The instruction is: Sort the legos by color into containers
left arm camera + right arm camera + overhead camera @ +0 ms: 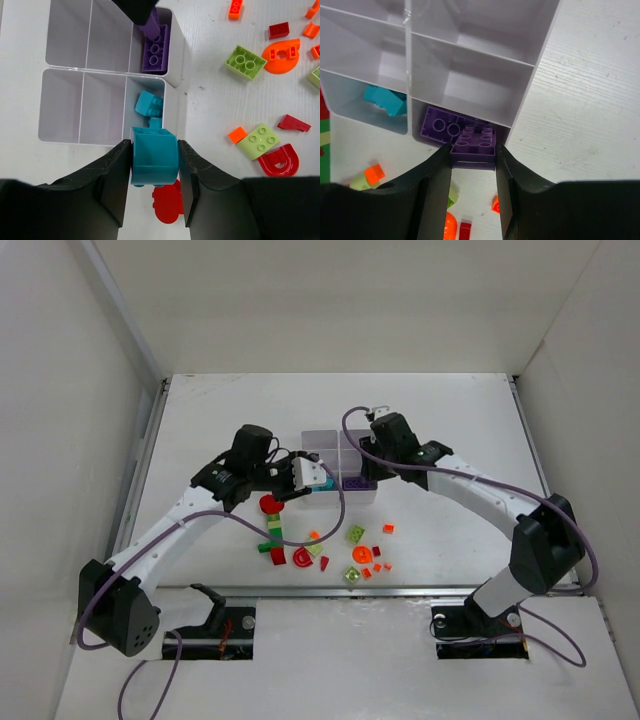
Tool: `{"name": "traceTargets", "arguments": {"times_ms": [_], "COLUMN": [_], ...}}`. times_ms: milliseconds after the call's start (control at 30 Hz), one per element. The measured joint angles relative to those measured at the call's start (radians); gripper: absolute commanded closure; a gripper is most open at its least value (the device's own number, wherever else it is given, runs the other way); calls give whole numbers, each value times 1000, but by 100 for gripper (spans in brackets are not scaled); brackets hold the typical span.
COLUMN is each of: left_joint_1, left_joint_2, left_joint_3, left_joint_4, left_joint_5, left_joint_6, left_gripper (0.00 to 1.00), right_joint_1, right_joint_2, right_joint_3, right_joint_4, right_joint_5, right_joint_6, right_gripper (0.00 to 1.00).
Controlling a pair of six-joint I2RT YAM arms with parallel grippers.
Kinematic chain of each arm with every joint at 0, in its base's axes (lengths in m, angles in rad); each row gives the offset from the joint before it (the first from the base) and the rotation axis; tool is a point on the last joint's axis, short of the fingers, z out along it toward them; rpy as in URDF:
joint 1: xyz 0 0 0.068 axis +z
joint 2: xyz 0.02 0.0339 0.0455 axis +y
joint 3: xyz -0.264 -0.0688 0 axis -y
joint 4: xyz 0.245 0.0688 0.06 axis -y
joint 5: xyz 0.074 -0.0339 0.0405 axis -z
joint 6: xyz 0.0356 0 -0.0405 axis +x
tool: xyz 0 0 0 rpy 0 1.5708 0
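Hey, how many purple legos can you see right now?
2. One purple brick lies in the organiser's near-right compartment; a second purple piece is gripped in the right hand above it. More may be hidden beneath.

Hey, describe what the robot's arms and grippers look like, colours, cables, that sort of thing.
The left arm and right arm have white links with black joint housings. A purple cable loops along each. The left gripper and right gripper each have two broad matte black fingers with flat inner faces. No markings are readable.
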Motion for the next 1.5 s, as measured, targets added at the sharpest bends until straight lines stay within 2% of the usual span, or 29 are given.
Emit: {"name": "traceTargets", "arguments": {"times_ms": [467, 567, 600, 667, 700, 800, 833, 933, 1233, 1400, 1500], "left_joint_1": [12, 12, 12, 12, 12, 12, 12, 12, 12, 12, 18], "left_joint_2": [0, 0, 0, 0, 0, 0, 0, 0, 23, 99, 159], "left_joint_3": [-2, -2, -2, -2, -2, -6, -9, -17, -17, -17, -16], "left_joint_4": [39, 43, 45, 45, 45, 50, 52, 51, 55, 85, 103], "left_joint_5": [-1, -1, -1, -1, -1, -1, -1, 0, 51, 107, 138], "left_joint_6": [-32, -32, -33, -34, -34, -34, -34, -34, -39, -66, -88], "left_gripper": [100, 100, 100, 100, 100, 100, 100, 100, 100, 100, 100], "right_joint_1": [5, 32, 44, 66, 74, 93, 101, 115, 120, 120, 120], "right_joint_2": [82, 132, 146, 164, 168, 176, 179, 182, 166, 73, 5], "right_joint_3": [43, 113, 131, 156, 162, 163, 163, 163, 163, 164, 174], "right_joint_4": [-24, -82, -100, -124, -131, -138, -142, -152, -171, -173, -172], "right_joint_5": [54, 99, 121, 159, 174, 184, 184, 182, 188, 201, 209], "right_joint_6": [9, -9, -17, -31, -35, -37, -36, -35, -34, -28, -27], "right_gripper": [100, 82, 69, 60, 50, 43, 37, 27, 24, 15, 13]}}
